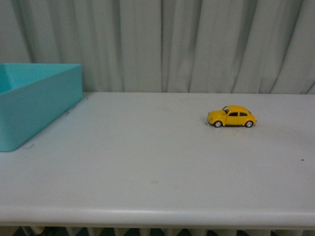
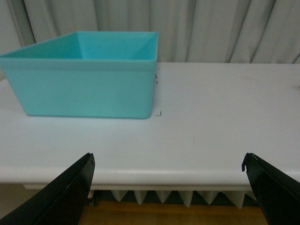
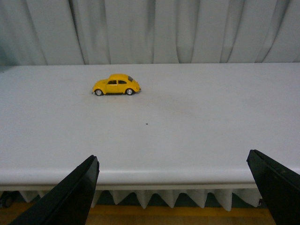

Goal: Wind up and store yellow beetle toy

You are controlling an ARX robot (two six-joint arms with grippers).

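The yellow beetle toy (image 1: 232, 117) stands on its wheels on the white table (image 1: 147, 162), right of centre, its side toward me. The right wrist view also shows the beetle toy (image 3: 116, 85), far ahead of my right gripper (image 3: 172, 164), which hangs open before the table's front edge with nothing between its fingers. My left gripper (image 2: 168, 161) is open too, held off the table's front edge and facing the teal box (image 2: 89, 79). Neither arm shows in the front view.
The teal open-topped box (image 1: 34, 101) sits at the table's far left. Pale curtains (image 1: 197, 44) hang behind the table. A small dark speck (image 3: 146, 124) lies on the surface near the toy. Under the table edge, a white zigzag trim and wooden floor show.
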